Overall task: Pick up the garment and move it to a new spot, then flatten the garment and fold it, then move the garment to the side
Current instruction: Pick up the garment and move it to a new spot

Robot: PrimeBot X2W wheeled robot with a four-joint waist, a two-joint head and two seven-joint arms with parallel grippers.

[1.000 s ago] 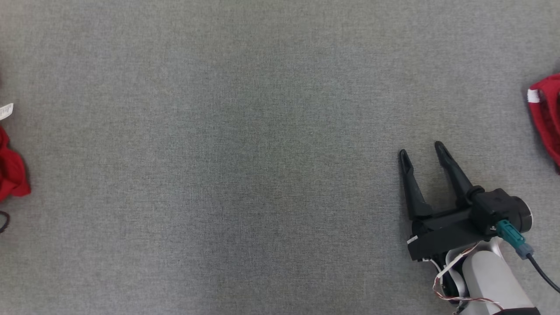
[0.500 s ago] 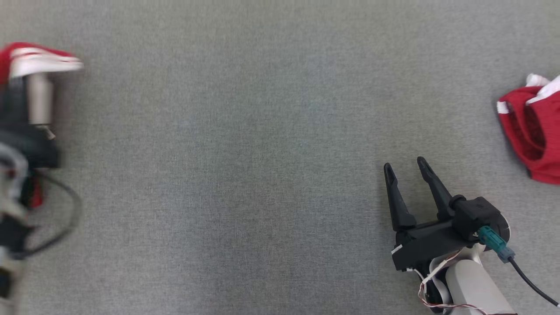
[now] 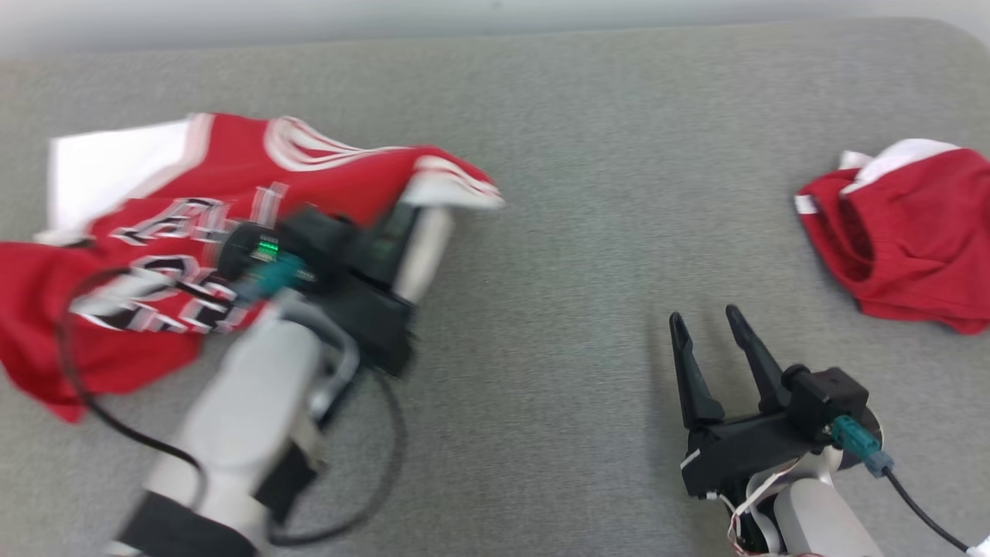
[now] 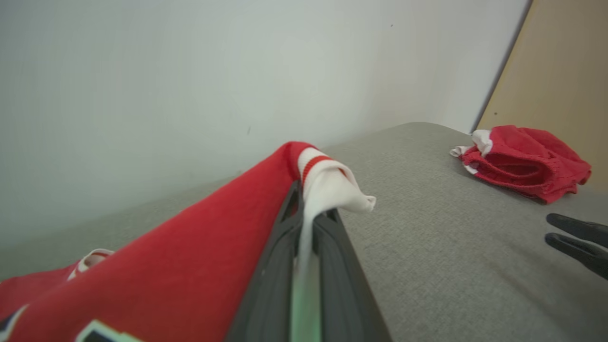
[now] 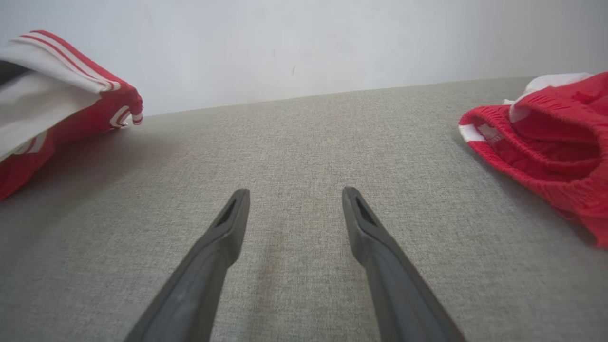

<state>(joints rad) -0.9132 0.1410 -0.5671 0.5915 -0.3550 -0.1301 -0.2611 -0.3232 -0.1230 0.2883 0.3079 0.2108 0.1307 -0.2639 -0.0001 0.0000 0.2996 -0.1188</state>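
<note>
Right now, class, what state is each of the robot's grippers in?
Left gripper: shut on the red jersey's white sleeve.
Right gripper: open, holding nothing.

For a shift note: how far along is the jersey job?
Done: the left gripper is shut on the jersey by its white sleeve, raising that end off the grey surface. In hand: carrying it to a new spot. Left: laying it flat, folding, moving it aside; the right gripper stands open, empty.

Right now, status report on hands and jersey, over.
Left hand shut on jersey, at white sleeve. Right hand open, empty, over gray surface. Second red garment far right, clear of both.
</note>
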